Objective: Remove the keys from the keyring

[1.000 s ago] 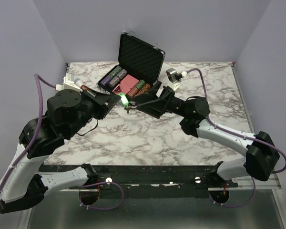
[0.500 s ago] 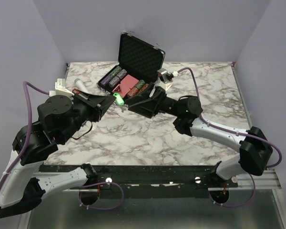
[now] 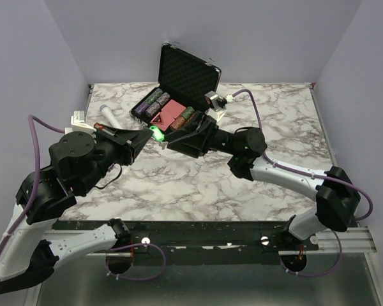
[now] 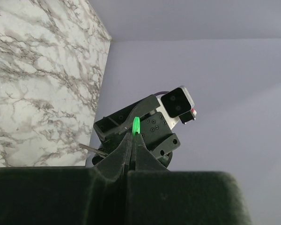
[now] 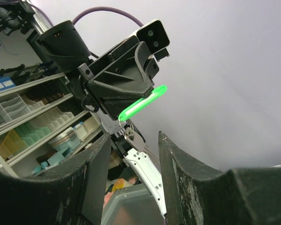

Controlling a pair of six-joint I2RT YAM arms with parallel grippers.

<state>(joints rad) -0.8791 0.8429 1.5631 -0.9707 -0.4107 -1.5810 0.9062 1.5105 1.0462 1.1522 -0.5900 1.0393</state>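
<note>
**Right gripper closes in on the dangling ring**

The left gripper (image 4: 133, 138) stays clamped on the green key (image 4: 136, 125), held in the air just in front of the chip case (image 3: 179, 89). Over the last second both arms drifted left. The right gripper (image 5: 133, 137) has narrowed its jaws (still apart, nothing between them). The thin keyring (image 5: 125, 127) hangs under the key, so I judge no separating pull has begun.

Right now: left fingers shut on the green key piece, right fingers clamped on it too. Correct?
Not quite. The left fingers are shut on the green key piece, but the right fingers are not clamped on it. The right wrist view shows them standing apart, with the piece ahead of them and untouched.
</note>
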